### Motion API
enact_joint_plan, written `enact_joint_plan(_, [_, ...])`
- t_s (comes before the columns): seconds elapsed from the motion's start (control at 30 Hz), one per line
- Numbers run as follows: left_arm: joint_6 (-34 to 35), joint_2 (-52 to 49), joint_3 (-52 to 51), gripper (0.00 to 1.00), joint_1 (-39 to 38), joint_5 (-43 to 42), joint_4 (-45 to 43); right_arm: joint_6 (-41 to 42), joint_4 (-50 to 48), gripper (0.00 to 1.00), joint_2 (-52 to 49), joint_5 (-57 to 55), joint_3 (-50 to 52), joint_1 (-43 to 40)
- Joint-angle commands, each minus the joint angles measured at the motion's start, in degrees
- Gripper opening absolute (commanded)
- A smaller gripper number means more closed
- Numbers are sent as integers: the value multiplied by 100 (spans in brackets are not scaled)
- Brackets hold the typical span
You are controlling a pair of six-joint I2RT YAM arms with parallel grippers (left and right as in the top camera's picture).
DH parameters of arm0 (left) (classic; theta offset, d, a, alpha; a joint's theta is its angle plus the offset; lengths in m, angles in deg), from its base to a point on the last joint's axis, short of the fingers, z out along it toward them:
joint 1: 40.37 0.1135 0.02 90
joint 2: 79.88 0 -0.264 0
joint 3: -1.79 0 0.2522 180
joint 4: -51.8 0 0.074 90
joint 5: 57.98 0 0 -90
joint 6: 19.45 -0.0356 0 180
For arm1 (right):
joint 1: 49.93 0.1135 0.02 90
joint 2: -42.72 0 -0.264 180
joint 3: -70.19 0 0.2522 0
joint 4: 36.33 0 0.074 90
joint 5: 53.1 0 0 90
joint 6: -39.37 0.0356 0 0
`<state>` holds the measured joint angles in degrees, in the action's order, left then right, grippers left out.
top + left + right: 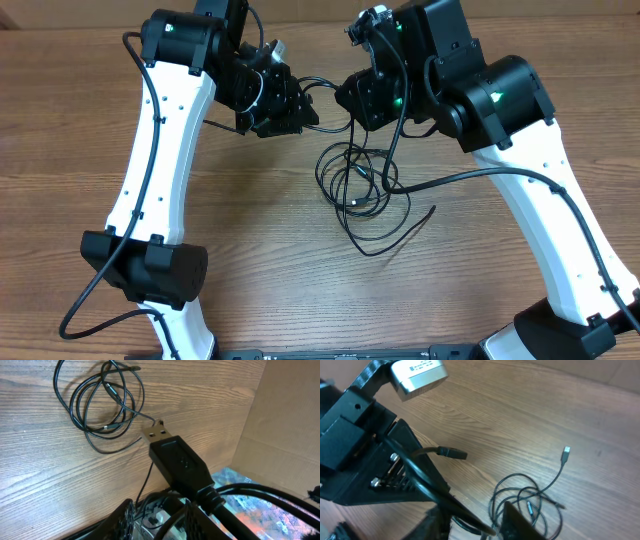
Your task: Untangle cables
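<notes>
Overhead, what am I holding?
— Your left gripper (293, 110) is clamped narrowly on black cable (172, 452); the right gripper (352, 100), can't tell. The cables (360, 188) lie looped on the table (250, 250) between the arms. Draw apart slowly, watching the knot.
</notes>
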<state>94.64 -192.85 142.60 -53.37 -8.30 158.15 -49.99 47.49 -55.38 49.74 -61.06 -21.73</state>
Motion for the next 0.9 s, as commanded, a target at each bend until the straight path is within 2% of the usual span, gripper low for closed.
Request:
enact_joint_plan(0.0, [74, -7, 114, 4, 22, -164, 24, -118, -61, 20, 20, -229, -96, -22])
enact_joint_plan(0.13, [76, -7, 114, 4, 20, -166, 37, -116, -61, 6, 20, -229, -96, -22])
enact_joint_plan(0.2, [76, -7, 114, 4, 22, -162, 35, -116, -66, 4, 20, -229, -96, -22])
enact_joint_plan(0.57, [57, -7, 114, 4, 20, -129, 50, 140, -267, 4, 20, -275, -96, -22])
enact_joint_plan(0.77, [59, -7, 114, 4, 22, -168, 299, -817, -162, 42, 20, -271, -96, -22])
enact_joint_plan(0.87, [81, -7, 114, 4, 22, -173, 420, -1108, -118, 46, 20, -269, -96, -22])
